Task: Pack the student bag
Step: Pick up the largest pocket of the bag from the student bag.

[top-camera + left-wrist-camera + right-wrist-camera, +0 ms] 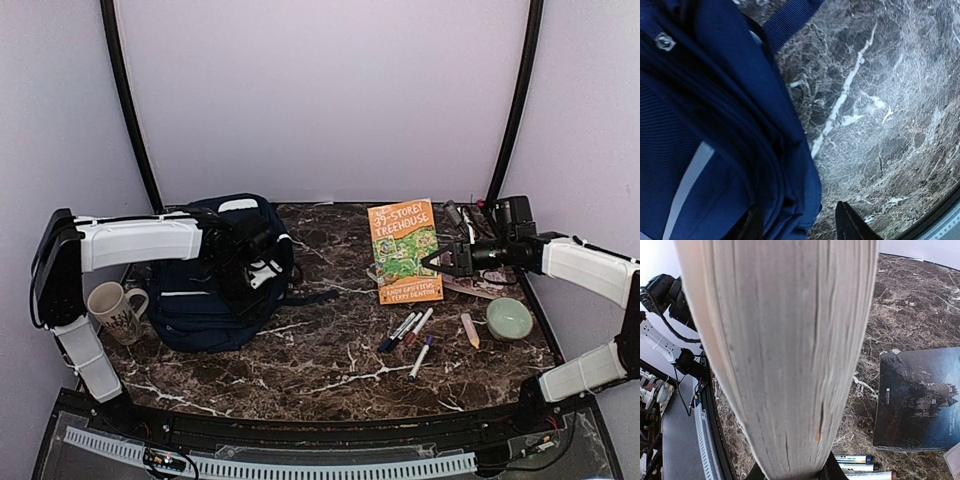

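The large navy-blue fabric backpack (200, 290) lies slumped on the left part of the dark brown marble tabletop (330, 375) with white veins. Its woven cloth is creased in soft folds, and a thin white stripe crosses the front pocket. The left gripper (796, 214) sits at the bag's right side. Its dark fingers stand apart, with a rounded corner of the cloth between them and a sliver of marble showing beside one finger — not clamped. Just beside the bag, on its left, stands a cream ceramic mug (118, 308) with a dark printed pattern.

The right gripper (438, 262) is closed on the orange paperback book (402, 250), pinching its long right edge — the wrist view is filled by the pale, finely lined block of pages. Below it lies a flat dark-covered book (920, 400), matte, with a faint castle picture. Toward the front lie several slim markers (405, 328), a short peach-coloured pencil (470, 330) and a round pale-green glazed bowl (510, 318). Small dark clutter behind the right arm is too blurred to name.
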`<action>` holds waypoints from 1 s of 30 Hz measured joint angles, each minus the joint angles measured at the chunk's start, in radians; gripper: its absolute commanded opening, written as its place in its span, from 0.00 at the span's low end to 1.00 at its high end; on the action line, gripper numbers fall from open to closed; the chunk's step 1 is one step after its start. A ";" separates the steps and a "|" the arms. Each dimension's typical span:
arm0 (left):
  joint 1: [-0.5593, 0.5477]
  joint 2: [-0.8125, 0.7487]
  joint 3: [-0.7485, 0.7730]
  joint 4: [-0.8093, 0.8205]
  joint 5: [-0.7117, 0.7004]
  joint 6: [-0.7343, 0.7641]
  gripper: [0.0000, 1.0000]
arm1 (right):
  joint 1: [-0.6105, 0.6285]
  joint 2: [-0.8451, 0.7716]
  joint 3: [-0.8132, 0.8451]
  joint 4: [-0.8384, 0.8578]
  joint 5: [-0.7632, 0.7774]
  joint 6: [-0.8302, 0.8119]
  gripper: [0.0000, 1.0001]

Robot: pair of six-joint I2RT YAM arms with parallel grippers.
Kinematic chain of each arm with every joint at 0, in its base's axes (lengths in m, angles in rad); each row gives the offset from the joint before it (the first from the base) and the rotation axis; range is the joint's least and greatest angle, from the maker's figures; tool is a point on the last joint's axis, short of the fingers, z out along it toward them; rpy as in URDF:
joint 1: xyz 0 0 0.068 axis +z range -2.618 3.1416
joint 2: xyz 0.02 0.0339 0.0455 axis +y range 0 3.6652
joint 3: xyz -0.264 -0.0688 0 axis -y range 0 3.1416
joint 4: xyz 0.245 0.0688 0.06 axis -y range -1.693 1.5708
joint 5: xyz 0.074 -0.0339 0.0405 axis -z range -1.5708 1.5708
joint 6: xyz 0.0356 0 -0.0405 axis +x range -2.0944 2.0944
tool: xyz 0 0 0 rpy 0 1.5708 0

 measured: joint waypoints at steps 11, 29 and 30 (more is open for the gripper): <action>-0.045 0.144 0.034 0.001 -0.089 0.021 0.33 | -0.002 0.000 -0.014 0.030 -0.001 0.006 0.00; -0.147 0.304 0.368 0.077 -0.075 -0.051 0.00 | -0.002 0.000 -0.016 0.039 -0.001 0.017 0.00; -0.147 0.307 0.386 0.088 -0.064 -0.056 0.00 | -0.002 0.000 -0.016 0.039 -0.002 0.019 0.00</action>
